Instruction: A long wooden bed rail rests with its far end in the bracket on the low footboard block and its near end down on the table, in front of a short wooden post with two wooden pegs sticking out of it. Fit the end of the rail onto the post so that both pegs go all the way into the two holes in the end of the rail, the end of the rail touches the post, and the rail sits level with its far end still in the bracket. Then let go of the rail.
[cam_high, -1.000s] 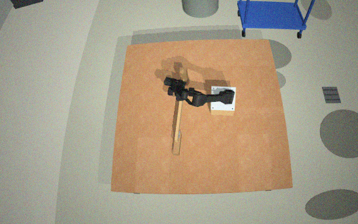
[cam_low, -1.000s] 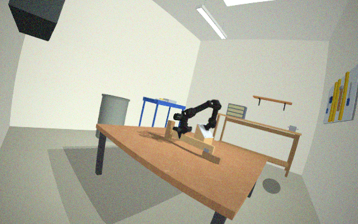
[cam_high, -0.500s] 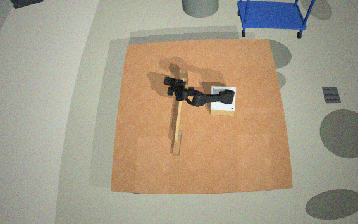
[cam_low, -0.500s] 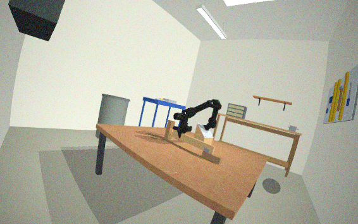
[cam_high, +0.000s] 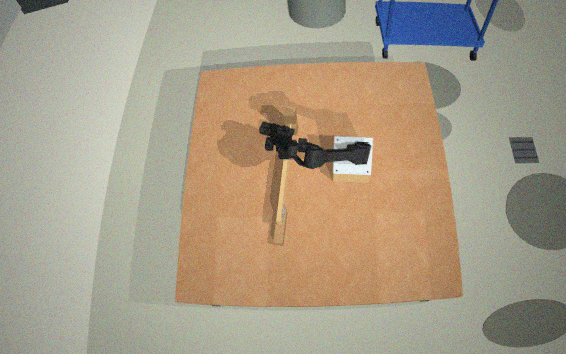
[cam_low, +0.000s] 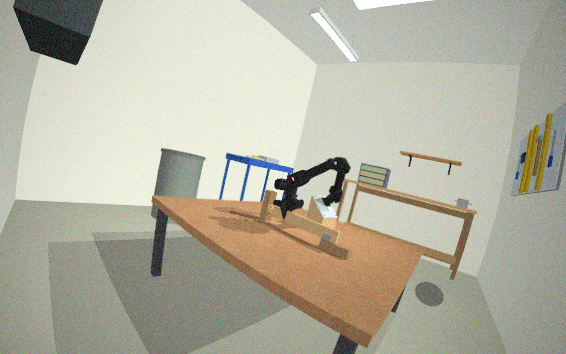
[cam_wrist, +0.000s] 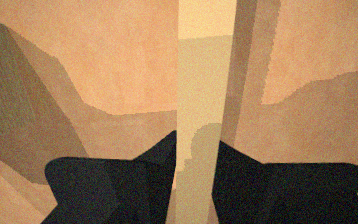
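The long pale rail (cam_high: 282, 192) (cam_low: 311, 225) (cam_wrist: 206, 75) runs from the gripper to the low footboard block (cam_high: 278, 238) (cam_low: 334, 249). Its far end is at the grey bracket (cam_low: 326, 238) on the block; its seating there is too small to tell. My gripper (cam_low: 285, 214) (cam_wrist: 188, 135) is shut on the rail near its post end, one finger on each side. The short upright post (cam_low: 268, 206) stands just beyond that end. The rail's end looks close to the post, but the arm hides much of it. The pegs, the holes and any gap cannot be made out.
The black arm (cam_high: 325, 156) (cam_low: 316, 170) reaches over the table (cam_high: 240, 260) (cam_low: 220, 235) from a white-topped base block (cam_high: 353, 170) (cam_low: 322, 210) beside the rail. Shadows lie around the post. A blue cart (cam_high: 430, 25) and a grey bin (cam_high: 316, 12) (cam_low: 181, 172) stand beyond the table.
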